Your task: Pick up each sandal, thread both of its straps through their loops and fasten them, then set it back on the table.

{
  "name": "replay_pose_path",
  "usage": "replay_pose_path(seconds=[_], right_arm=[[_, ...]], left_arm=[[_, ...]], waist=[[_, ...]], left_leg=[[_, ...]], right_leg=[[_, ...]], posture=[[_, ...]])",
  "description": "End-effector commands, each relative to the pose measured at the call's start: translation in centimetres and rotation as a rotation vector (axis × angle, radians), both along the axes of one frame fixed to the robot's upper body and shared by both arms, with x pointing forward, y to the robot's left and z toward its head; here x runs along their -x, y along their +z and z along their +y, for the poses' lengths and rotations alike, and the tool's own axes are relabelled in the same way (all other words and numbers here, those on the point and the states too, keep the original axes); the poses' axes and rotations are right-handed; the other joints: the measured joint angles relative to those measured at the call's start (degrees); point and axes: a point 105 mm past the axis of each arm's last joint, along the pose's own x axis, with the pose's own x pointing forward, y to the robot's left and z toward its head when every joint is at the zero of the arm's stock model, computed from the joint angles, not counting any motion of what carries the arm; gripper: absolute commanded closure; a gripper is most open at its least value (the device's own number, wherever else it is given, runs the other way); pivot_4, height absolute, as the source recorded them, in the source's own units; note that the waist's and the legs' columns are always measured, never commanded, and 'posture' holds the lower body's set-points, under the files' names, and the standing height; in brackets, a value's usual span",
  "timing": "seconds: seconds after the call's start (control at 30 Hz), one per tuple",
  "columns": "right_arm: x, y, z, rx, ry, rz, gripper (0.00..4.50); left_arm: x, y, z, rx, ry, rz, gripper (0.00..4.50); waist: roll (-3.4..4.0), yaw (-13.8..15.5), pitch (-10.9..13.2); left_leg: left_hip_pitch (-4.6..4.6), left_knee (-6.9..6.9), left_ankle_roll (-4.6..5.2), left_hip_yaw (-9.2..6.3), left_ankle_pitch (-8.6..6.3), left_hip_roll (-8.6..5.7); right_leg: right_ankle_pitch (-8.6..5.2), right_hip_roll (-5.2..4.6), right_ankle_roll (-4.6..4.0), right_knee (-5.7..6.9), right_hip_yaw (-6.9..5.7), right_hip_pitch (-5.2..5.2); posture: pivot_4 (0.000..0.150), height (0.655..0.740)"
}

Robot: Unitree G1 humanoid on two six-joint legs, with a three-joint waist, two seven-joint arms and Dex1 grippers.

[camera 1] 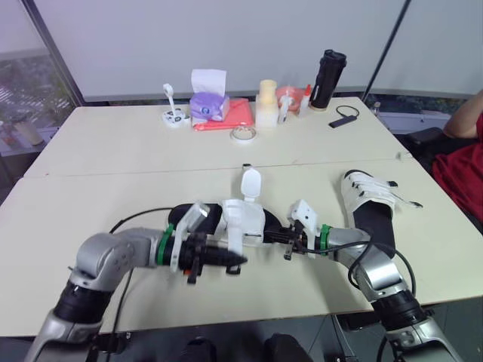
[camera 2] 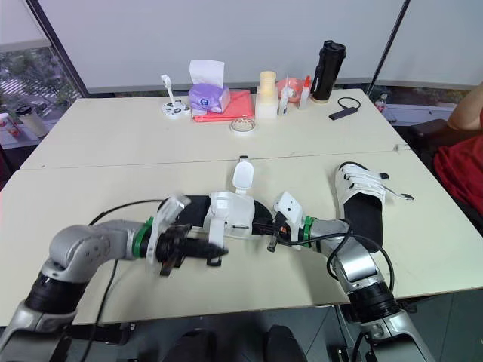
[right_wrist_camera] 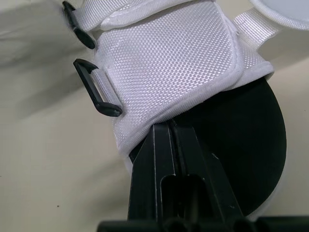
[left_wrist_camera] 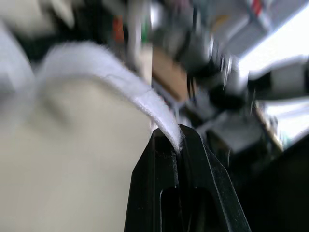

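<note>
A black-soled sandal [camera 1: 243, 219] with a white upper lies at the table's front middle, one white strap flap [camera 1: 250, 183] standing up. My left gripper [camera 1: 225, 261] is at its near side, shut on a white strap [left_wrist_camera: 120, 82] pinched between the fingertips. From the right, my right gripper [camera 1: 290, 243] is shut on the edge of the same sandal [right_wrist_camera: 169, 63], where the white upper meets the sole; two black loops [right_wrist_camera: 99, 89] sit beside it. A second sandal [camera 1: 367, 200] lies flat at the right, its straps loose.
Along the far edge stand a purple tissue box [camera 1: 209, 105], a red folder [camera 1: 240, 113], a tape roll [camera 1: 243, 133], cups [camera 1: 267, 102] and a black bottle [camera 1: 327, 79]. A person in red [camera 1: 464, 170] sits at the right edge.
</note>
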Motion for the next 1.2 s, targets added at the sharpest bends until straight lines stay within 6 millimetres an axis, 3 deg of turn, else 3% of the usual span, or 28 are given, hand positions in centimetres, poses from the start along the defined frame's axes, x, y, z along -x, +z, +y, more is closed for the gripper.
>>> replay_pose_path(seconds=[0.03, 0.2, 0.37, 0.53, 0.63, 0.73, 0.87, 0.97, 1.1, 1.2], right_arm=[[0.1, -2.3, -0.4, 0.056, -0.035, 0.072, 4.50], [0.1, -2.4, -0.5, 0.058, -0.035, 0.072, 4.50], [0.2, -2.6, -0.5, 0.062, -0.034, 0.077, 4.50], [0.3, -2.7, -0.3, 0.058, -0.034, 0.078, 4.50], [0.3, -2.7, -0.3, 0.060, -0.035, 0.079, 4.50], [0.3, -2.8, -0.4, 0.062, -0.037, 0.079, 4.50], [0.4, -2.8, -0.4, 0.063, -0.040, 0.081, 4.50], [0.4, -2.9, -0.6, 0.063, -0.046, 0.082, 4.50], [0.5, -3.0, -0.7, 0.065, -0.050, 0.085, 4.50], [0.5, -3.0, -0.7, 0.063, -0.053, 0.086, 4.50]], left_arm=[[-1.6, 3.1, 0.5, 0.138, 0.057, -0.008, 4.45], [-2.1, 5.8, 0.5, 0.240, 0.047, -0.004, 4.45], [-2.6, 5.9, 0.2, 0.232, 0.050, 0.010, 4.45], [-6.9, 1.8, -0.2, 0.162, 0.275, 0.177, 4.45], [-8.0, 1.2, -0.6, 0.161, 0.317, 0.210, 4.45], [-8.9, 1.5, -0.9, 0.178, 0.333, 0.224, 3.58], [-9.2, 2.5, -1.2, 0.209, 0.316, 0.203, 1.51], [-7.5, 4.9, -1.4, 0.254, 0.185, 0.132, 0.04], [-6.1, 7.4, -0.3, 0.254, 0.089, -0.009, 0.04], [-8.0, 8.6, 1.0, 0.237, 0.167, -0.087, 0.04]], waist=[[0.02, -0.2, 0.0], [0.01, 0.1, 0.0], [0.01, 0.2, 0.0], [0.00, 0.4, 0.0], [0.00, 0.5, 0.0], [0.00, 0.4, 0.0], [0.01, 0.4, 0.0], [0.01, 0.3, 0.0], [0.01, 0.3, 0.0], [-0.01, 0.5, 0.0]], left_leg=[[0.00, -0.01, 0.00, 0.02, 0.00, 0.00], [-0.07, -0.07, 0.00, 0.00, 0.00, -0.01], [-0.12, -0.07, -0.01, -0.02, 0.00, -0.07], [-0.14, -0.05, -0.02, -0.03, 0.00, -0.10], [-0.14, -0.03, -0.02, -0.03, 0.00, -0.12], [-0.13, -0.04, -0.02, -0.04, 0.01, -0.12], [-0.13, -0.05, -0.03, -0.03, 0.01, -0.12], [-0.13, -0.05, -0.03, -0.02, 0.01, -0.12], [-0.13, -0.06, -0.03, -0.02, 0.01, -0.12], [-0.14, -0.06, -0.07, 0.01, 0.03, -0.14]], right_leg=[[0.00, 0.01, 0.01, 0.00, 0.01, -0.01], [0.01, 0.00, 0.02, 0.05, 0.00, -0.12], [0.01, -0.08, 0.02, 0.02, 0.00, -0.12], [0.01, -0.10, 0.03, 0.00, -0.03, -0.09], [0.02, -0.10, 0.05, 0.00, -0.03, -0.09], [0.02, -0.08, 0.05, 0.00, -0.04, -0.09], [0.03, -0.09, 0.05, -0.01, -0.04, -0.08], [0.03, -0.09, 0.06, 0.00, -0.05, -0.08], [0.02, -0.09, 0.06, 0.00, -0.05, -0.08], [0.02, -0.08, 0.05, -0.01, -0.10, -0.06]], posture=[[0.150, 0.7400], [0.150, 0.7400], [0.150, 0.7400], [0.150, 0.7400], [0.150, 0.7400], [0.150, 0.7400], [0.150, 0.7400], [0.150, 0.7400], [0.150, 0.7400], [0.150, 0.7400]])
